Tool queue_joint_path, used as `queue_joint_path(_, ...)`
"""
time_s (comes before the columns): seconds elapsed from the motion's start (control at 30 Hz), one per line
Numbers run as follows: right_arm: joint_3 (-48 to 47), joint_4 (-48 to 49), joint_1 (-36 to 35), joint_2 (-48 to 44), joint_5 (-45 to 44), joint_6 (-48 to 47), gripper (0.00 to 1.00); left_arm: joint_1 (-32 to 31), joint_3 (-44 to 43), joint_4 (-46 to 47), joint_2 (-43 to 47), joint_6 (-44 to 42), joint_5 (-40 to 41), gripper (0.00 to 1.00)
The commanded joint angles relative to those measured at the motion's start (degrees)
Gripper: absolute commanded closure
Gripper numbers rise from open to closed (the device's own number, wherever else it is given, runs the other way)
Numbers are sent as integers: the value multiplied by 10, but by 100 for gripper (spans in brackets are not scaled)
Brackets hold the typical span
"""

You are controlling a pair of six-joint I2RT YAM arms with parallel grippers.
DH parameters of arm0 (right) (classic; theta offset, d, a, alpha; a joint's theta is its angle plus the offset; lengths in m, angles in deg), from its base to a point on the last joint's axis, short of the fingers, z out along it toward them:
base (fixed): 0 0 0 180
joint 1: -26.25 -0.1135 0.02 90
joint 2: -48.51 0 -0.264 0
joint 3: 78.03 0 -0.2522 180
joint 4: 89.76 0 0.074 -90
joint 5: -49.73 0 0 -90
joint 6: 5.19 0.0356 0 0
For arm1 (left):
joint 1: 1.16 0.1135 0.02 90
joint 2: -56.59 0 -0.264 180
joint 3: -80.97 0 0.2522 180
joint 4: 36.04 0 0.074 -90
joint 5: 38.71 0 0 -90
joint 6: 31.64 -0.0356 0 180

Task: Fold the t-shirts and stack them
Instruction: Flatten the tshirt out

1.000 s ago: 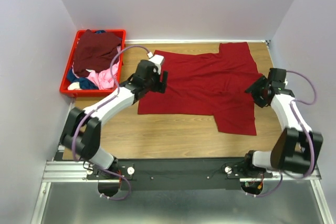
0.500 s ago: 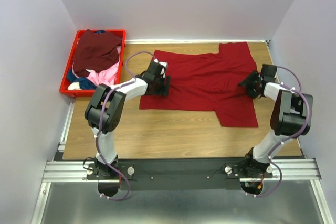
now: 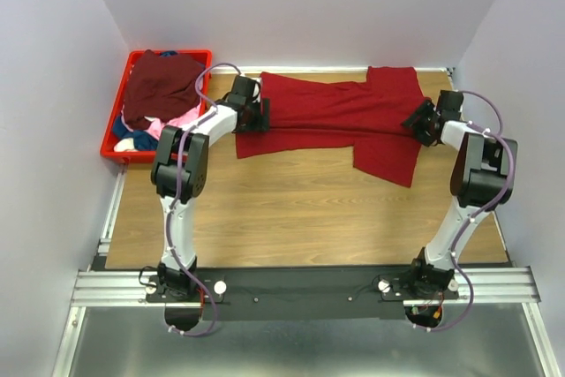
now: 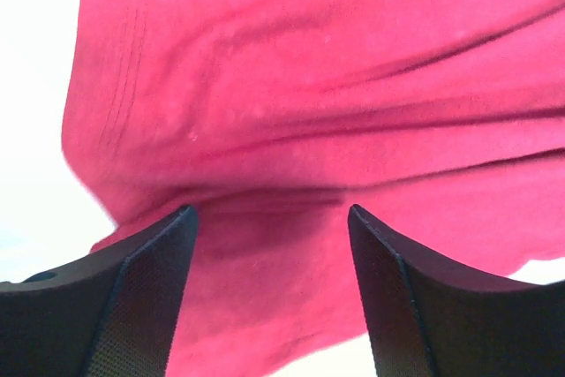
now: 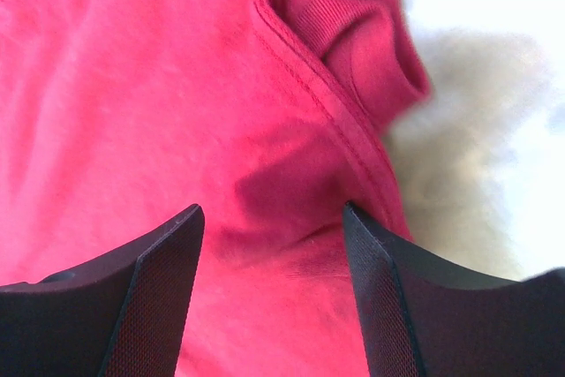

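Two arms reach out to the far side of the wooden table [image 3: 291,209], one at each end of the bright red t-shirt [image 3: 327,116], which lies there as a long rumpled band running left to right close to the back wall. Near its right end one flap of the shirt sticks out toward the near side and another toward the wall. The left gripper [image 3: 262,116] sits at the shirt's left end with its jaws open; in the left wrist view its black fingers [image 4: 146,293] stand wide apart with creased red cloth behind and between them, and whether the tips press on the fabric cannot be told. The right gripper [image 3: 422,122] is at the shirt's right end, also open, its fingers [image 5: 150,297] spread over red cloth just below the ribbed neckband [image 5: 349,28]. At the table's far left corner, the red plastic crate [image 3: 141,159] holds the other t-shirts in a heap: a dark maroon one [image 3: 159,86] on top, a pink one [image 3: 179,126] below it, and blue cloth [image 3: 120,128] at the near left corner.
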Motion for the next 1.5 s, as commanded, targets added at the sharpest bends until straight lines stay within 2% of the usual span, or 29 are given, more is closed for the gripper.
queue_joint_path(0.0,22,-124,-4,-61,-87,-32,28,-2,42,-19,119,-6,-2,21)
queue_joint_path(0.1,66,-185,-17,-132,-154,-35,28,-2,118,7,195,-5,10,20)
queue_joint_path(0.27,166,-246,-65,-244,-191,-45,30,-2,251,47,389,-25,60,19)
queue_joint_path(0.47,232,-283,-80,-283,-201,-46,34,-2,390,130,520,-34,84,19)
queue_joint_path(0.6,244,-289,-88,-284,-205,-51,34,-2,409,140,582,-49,112,20)
queue_joint_path(0.7,233,-289,-90,-261,-201,-54,36,-2,411,144,596,-54,134,20)
queue_joint_path(1.03,209,-278,-93,-215,-199,-54,39,-2,410,139,588,-52,129,20)
queue_joint_path(1.37,195,-300,-97,-283,-196,-53,40,-2,408,135,572,-49,119,20)
queue_joint_path(1.47,187,-301,-98,-278,-196,-54,40,-2,407,134,567,-49,115,20)
